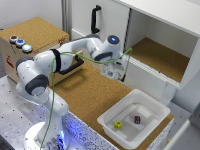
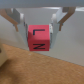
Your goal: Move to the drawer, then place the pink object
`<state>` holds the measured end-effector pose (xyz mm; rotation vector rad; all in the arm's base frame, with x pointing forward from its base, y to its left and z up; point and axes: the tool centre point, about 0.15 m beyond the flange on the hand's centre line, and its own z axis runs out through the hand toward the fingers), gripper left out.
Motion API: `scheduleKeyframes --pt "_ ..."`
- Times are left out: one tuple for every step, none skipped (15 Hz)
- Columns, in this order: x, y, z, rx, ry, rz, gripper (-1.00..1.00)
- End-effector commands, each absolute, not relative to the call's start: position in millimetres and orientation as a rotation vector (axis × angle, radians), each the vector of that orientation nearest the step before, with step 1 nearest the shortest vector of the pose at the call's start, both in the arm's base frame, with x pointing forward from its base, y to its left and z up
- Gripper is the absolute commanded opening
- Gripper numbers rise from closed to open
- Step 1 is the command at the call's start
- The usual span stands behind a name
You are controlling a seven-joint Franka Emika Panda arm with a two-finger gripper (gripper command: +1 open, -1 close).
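In the wrist view my gripper [image 2: 40, 35] is shut on the pink object [image 2: 40, 39], a pinkish-red block with black marks that hangs above a cork surface. The exterior view shows the gripper [image 1: 113, 71] over the cork table, at the open cabinet's lower front edge. The block itself is too small to make out there. The drawer [image 1: 64, 76], light wood with a black bar handle [image 1: 76, 65], is in the cork-topped box [image 1: 35, 30] toward the exterior view's left. My arm partly hides it.
Coloured round buttons [image 1: 20, 43] sit on the box top. A white cabinet door with a black handle [image 1: 95, 20] stands behind. An open cabinet [image 1: 160, 57] has a cork shelf. A white bin [image 1: 134, 117] holds a yellow cube [image 1: 118, 125] and a maroon cube [image 1: 137, 119].
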<state>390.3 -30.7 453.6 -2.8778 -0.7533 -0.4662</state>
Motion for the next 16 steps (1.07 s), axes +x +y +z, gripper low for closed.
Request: scheduleKeyframes --pt "364 93 457 -2.869 -1.030 -0.475 -1.00" --pt "358 114 456 -2.841 -1.102 -0.453 -1.00" --pt "352 131 455 -2.811 -1.167 -0.435 -1.00" --pt "345 152 451 -2.781 -1.253 -0.410 -1.00" --pt "339 172 447 -2.750 -1.336 -0.367 -1.00" --pt "336 188 444 -2.716 -1.402 -0.326 -1.00" --pt "333 203 442 -2.679 -1.463 -0.300 -1.00" --pt "331 216 441 -2.645 -1.508 -0.273 -1.00" --pt "327 230 441 -2.599 -1.576 -0.251 -1.00" --pt "322 245 439 -2.545 -1.659 -0.223 -1.00" --pt "316 259 436 -2.481 -1.748 -0.183 -1.00" --pt "308 273 431 -2.413 -1.849 -0.140 -1.00" --pt "302 284 427 -2.354 -1.933 -0.107 -1.00" --pt "296 295 421 -2.295 -2.014 -0.070 -1.00" --pt "294 303 417 -2.255 -2.061 -0.048 -1.00" --pt "289 314 411 -2.195 -2.138 -0.026 -1.00"
